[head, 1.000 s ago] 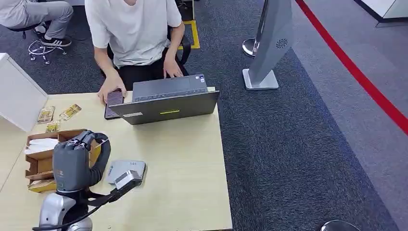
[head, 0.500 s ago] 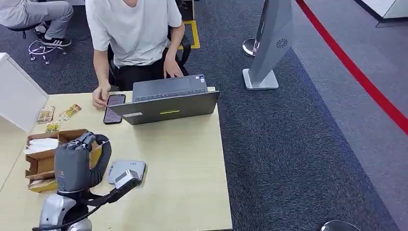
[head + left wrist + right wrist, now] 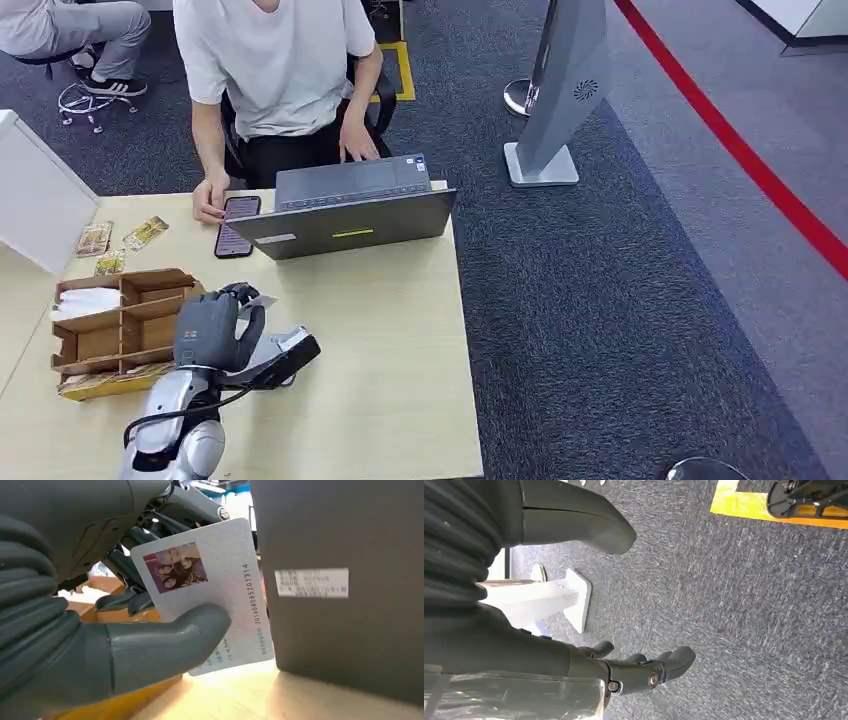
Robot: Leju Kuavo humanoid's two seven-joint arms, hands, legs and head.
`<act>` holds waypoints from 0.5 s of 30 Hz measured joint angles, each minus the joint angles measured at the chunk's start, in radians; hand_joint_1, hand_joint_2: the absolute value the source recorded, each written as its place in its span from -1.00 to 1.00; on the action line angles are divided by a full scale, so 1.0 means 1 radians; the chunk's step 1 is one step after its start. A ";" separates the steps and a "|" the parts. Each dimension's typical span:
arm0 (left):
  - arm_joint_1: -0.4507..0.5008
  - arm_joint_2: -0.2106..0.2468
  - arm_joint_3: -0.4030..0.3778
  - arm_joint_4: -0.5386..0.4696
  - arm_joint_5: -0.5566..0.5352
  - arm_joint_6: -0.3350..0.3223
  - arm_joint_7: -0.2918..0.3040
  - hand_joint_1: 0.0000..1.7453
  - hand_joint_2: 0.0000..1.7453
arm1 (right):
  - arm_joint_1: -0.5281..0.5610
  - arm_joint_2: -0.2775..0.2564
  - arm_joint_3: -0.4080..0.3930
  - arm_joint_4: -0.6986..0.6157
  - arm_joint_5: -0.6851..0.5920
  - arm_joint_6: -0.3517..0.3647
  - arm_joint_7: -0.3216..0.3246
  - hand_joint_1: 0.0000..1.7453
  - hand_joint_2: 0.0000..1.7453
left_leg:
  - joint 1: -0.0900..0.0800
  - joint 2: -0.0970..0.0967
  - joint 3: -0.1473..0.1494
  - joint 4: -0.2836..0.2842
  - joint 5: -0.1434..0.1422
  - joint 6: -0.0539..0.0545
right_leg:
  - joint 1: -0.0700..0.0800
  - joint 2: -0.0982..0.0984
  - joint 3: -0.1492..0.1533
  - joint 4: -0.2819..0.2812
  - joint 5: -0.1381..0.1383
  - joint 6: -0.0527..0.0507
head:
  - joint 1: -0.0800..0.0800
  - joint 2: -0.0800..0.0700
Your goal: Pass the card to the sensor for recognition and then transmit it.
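The robot's grey left hand (image 3: 212, 328) pinches a white plastic card with a small colour photo and a printed number (image 3: 210, 587) between its thick thumb and darker fingers, low over the pale wooden table (image 3: 380, 340). In the head view the hand covers most of the flat grey card sensor (image 3: 285, 345), whose edge shows just beside it. To the hand's left sits a brown cardboard divided box (image 3: 115, 320). The right hand (image 3: 644, 672) hangs over dark blue carpet (image 3: 734, 605), fingers loosely apart and holding nothing. Farther back stands an open dark grey laptop (image 3: 345, 208), with a black smartphone (image 3: 236, 225) beside it under the hand of a seated person in a white T-shirt (image 3: 275, 70).
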 joint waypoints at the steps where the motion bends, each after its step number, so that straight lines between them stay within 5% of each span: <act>1: -0.004 -0.004 0.000 0.011 0.000 -0.001 0.000 1.00 1.00 | 0.000 0.000 0.001 0.000 0.002 0.000 0.000 -1.00 1.00 | 0.000 0.000 0.000 0.000 0.000 0.000 | 0.000 0.000 0.000 0.000 0.000 0.000 | 0.000 0.000; 15: -0.034 -0.014 -0.007 0.083 0.014 -0.032 0.009 1.00 1.00 | 0.001 -0.006 0.003 0.000 0.014 0.004 0.000 -1.00 1.00 | 0.000 0.000 0.000 0.000 0.000 0.000 | 0.000 0.000 0.000 0.000 0.000 0.000 | 0.000 0.000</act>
